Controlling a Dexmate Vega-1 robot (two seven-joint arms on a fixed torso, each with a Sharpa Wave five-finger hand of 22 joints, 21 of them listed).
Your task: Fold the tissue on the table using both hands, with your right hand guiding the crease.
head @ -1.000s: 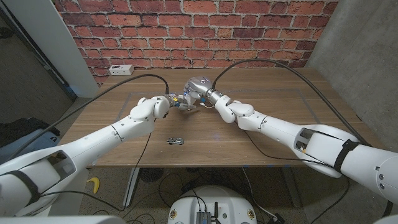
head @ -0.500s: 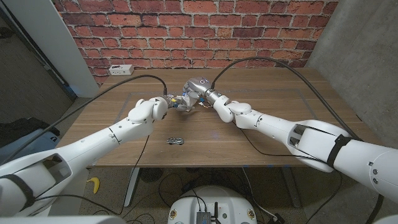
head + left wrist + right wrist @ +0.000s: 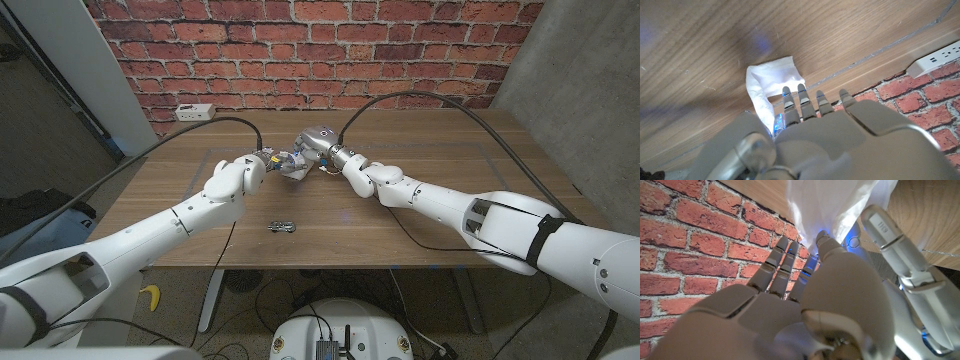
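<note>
Head view shows us two white robot arms reaching in over a wooden table (image 3: 420,170) and meeting near its middle, in front of a red brick wall (image 3: 300,50). Between the two hands we see the tissue (image 3: 293,170), a small crumpled white piece at the fingertips of both. We see the left hand (image 3: 262,165) touching the tissue's near side and the right hand (image 3: 312,143) arched over its far side. From the left wrist view, we look along the back of the left hand (image 3: 810,130); its fingers (image 3: 802,100) are stretched out side by side, and the tissue (image 3: 771,82) hangs above the wood just beyond and beside their tips, partly doubled over. We cannot tell from this view whether those fingers actually pinch it. From the right wrist view, we look along the back of the right hand (image 3: 805,300); the tissue (image 3: 835,205) hangs as a white sheet just past its fingers (image 3: 782,262), and the thumb and nearest finger close on its lower edge, so we read this hand as holding the tissue. Nearer the robot than both hands, a small dark metal object (image 3: 282,226) lies on the wood. A white power strip (image 3: 194,111) sits at the table's far edge beyond the left fingers.
</note>
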